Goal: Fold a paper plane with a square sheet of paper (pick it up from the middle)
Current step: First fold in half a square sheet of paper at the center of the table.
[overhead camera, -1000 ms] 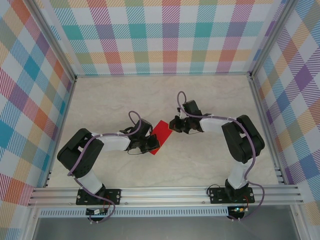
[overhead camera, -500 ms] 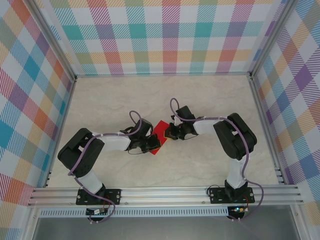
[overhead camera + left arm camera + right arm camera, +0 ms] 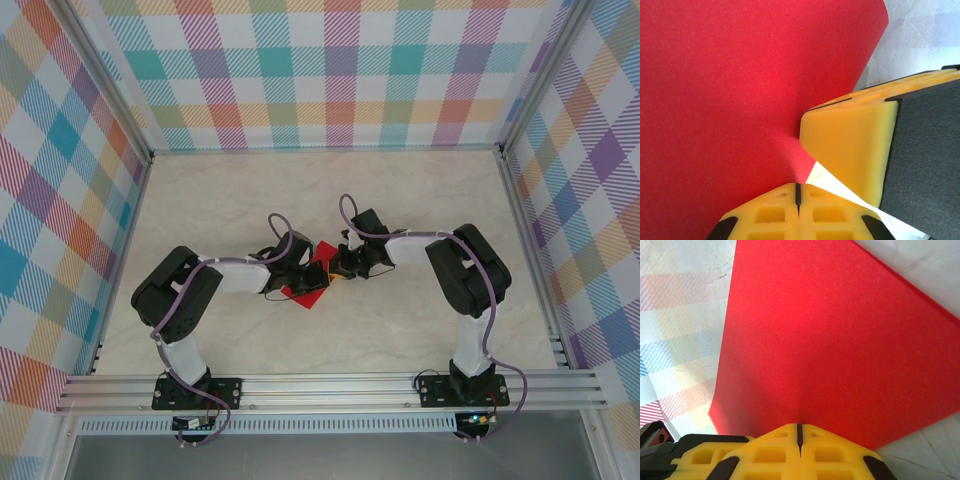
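Left gripper [image 3: 797, 192]: jaws fully closed, pads meeting along one seam, pressing on the square sheet of paper [image 3: 730, 100] at its margin.

Right gripper [image 3: 799, 432]: likewise closed tight, pads together on the opposite side of the same sheet [image 3: 830, 350]. One of its yellow fingers [image 3: 850, 145] stands just beside the left fingertips.

Position: from above, both grippers [image 3: 303, 272] [image 3: 337, 268] meet nose to nose over the middle of the table [image 3: 400, 200], well apart from every edge. The red sheet [image 3: 305, 292] sits between and beneath them, a corner showing on either side.

Condition of sheet: smooth, and a soft bend runs up from the right-hand fingertips. A folded edge is visible. It lies on the table.

Progress: by my reckoning early. The sheet is pressed down by both grippers and already folded to a narrow shape. Nothing pointed or dart-like has formed, so more creasing appears left to do.
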